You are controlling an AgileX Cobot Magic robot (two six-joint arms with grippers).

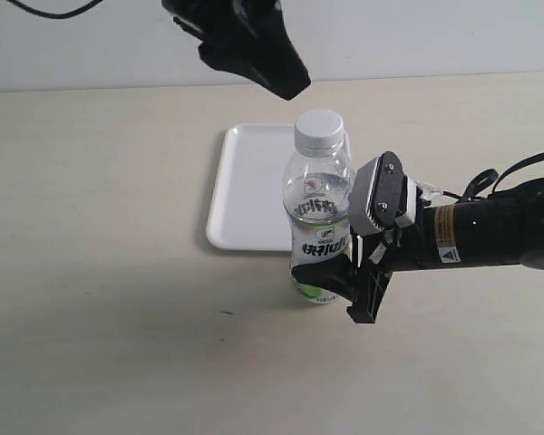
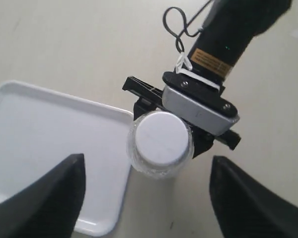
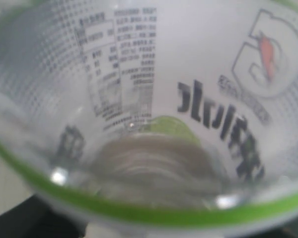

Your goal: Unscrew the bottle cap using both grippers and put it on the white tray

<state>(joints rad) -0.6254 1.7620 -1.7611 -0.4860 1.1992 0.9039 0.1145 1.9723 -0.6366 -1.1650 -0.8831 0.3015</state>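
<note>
Closest to me is the right gripper, reaching in from the right low over the bench. Its black fingers are closed around the lower part of the bottle, one of them lying across the front of the green band at the foot of the label. A white-grey block with screws sits on top of that gripper, and the dark arm behind it carries a yellow label. The bottle stands upright on the bench, just in front of the near right corner of the white tray, which lies flat behind it with nothing on it. The bottle cap sits on the neck, white and round with a ribbed side. From the right wrist camera the label fills the picture, blurred, with dark characters and a patch of green. The left gripper hangs above and a little to the left of the cap, clear of it. Its wrist camera looks straight down on the cap, with the two black fingers spread wide to either side and nothing held between them.
</note>
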